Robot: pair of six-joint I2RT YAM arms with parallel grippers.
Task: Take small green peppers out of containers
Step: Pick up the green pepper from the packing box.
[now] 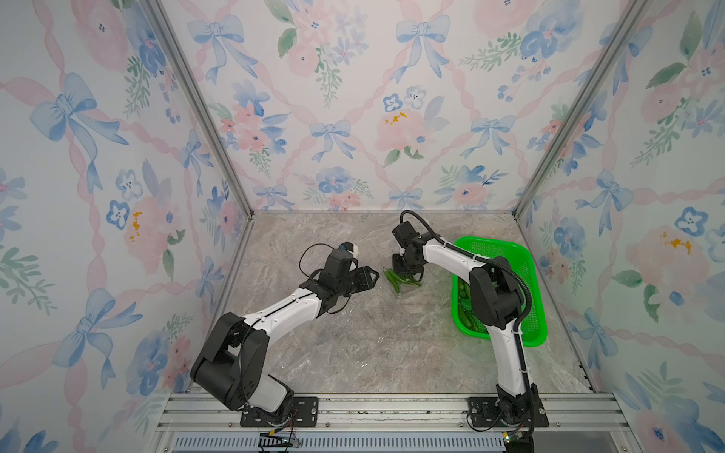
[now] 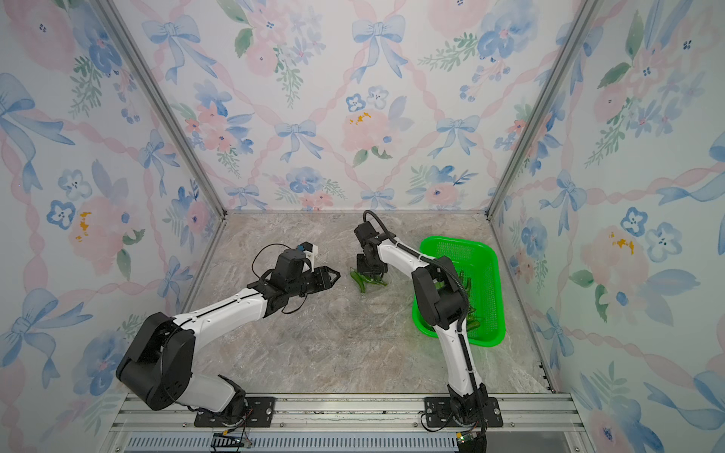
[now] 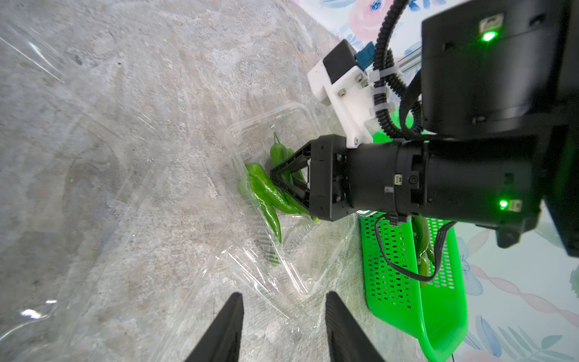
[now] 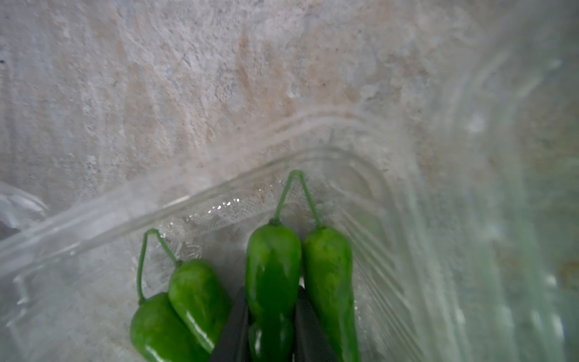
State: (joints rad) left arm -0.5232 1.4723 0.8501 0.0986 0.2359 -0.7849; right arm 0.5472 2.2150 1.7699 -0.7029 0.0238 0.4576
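Table (image 1: 333,243): the marble-look top carries everything.
Basket (image 1: 521,270): bright green, on the right side of the table. We see a few peppers in it, partly behind the right arm (image 1: 490,298).
Container (image 3: 291,125): a clear tray just beside the basket, between the two grippers. It holds the small green peppers (image 3: 266,191) not yet taken out.
Left gripper (image 3: 283,294): empty, jaws partway apart, hovering just short of the container's rim.
Right gripper (image 4: 272,313): down inside the container, jaws narrow, with a finger (image 4: 233,329) against each flank of one pepper (image 4: 272,266).
Step in hand: we judge it a grasp about to become a lift. The neighbouring peppers touch the gripped one and the tray looks light, so we would rise straight and slowly. The left gripper could pin the rim if the tray follows.
Hard to make out: we cannot tell how firm the squeeze is. Other clear trays are nearly invisible on the table, so we cannot count them. The arm hides part of what lies in the basket.
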